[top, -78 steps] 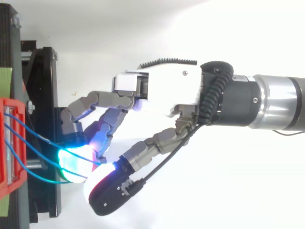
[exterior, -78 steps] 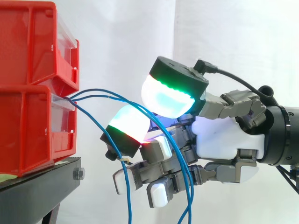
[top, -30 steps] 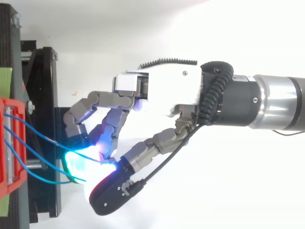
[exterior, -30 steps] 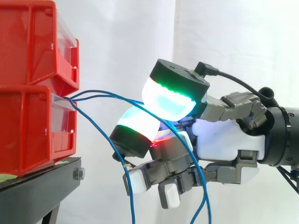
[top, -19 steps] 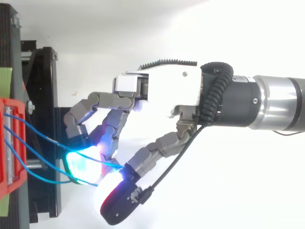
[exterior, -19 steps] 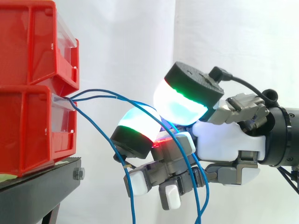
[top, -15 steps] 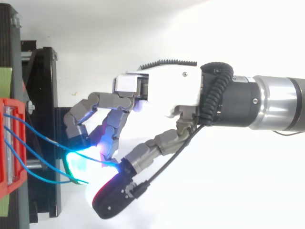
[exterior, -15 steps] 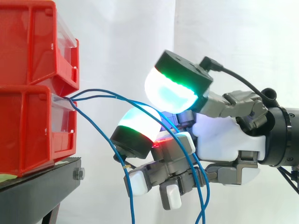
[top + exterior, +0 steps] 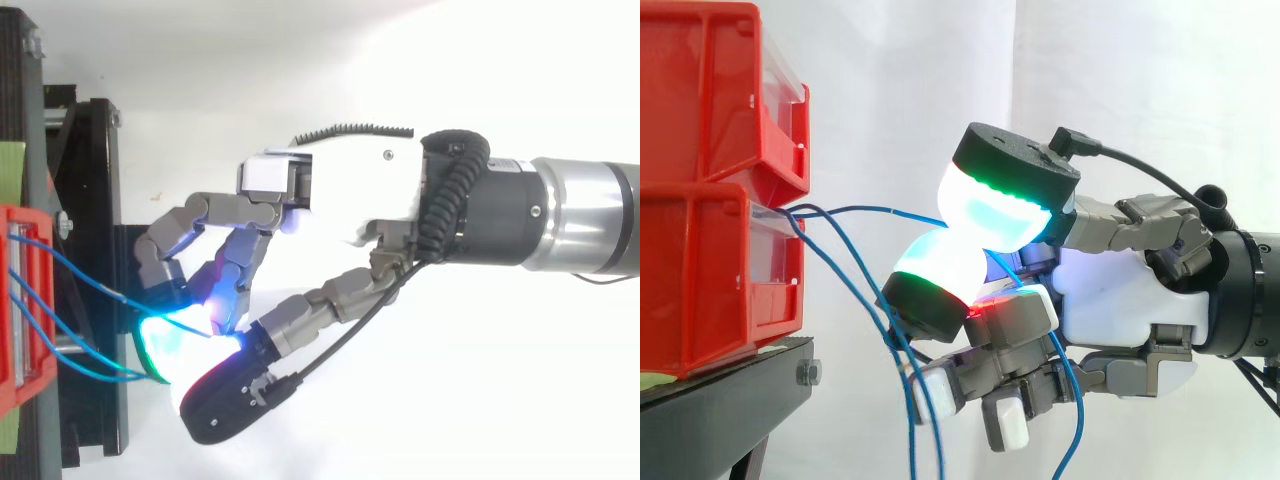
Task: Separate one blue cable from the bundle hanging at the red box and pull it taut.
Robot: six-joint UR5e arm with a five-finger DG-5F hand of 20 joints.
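Observation:
Several thin blue cables come out of the front of the lower red bin (image 9: 700,270). One blue cable (image 9: 880,209) runs almost level from the bin to my hand (image 9: 1130,300). There it passes between two glowing pads, the upper pad (image 9: 1000,205) pressed onto the lower pad (image 9: 940,275). The hand is shut on that cable. The other blue cables (image 9: 865,300) sag below it and hang down past the curled lower fingers. From above, the held cable (image 9: 80,275) slants from the bin (image 9: 20,300) to the cyan-lit pinch, with the slack loops (image 9: 90,365) beside it.
A second red bin (image 9: 710,90) is stacked on the lower one. Both rest on a black stand (image 9: 730,400) at the left, also seen from above (image 9: 95,200). A white curtain hangs behind. The arm reaches in from the right.
The upper pad lifted off briefly and has come back down onto the lower pad. One cable now runs straighter to the pinch, while the others have dropped lower.

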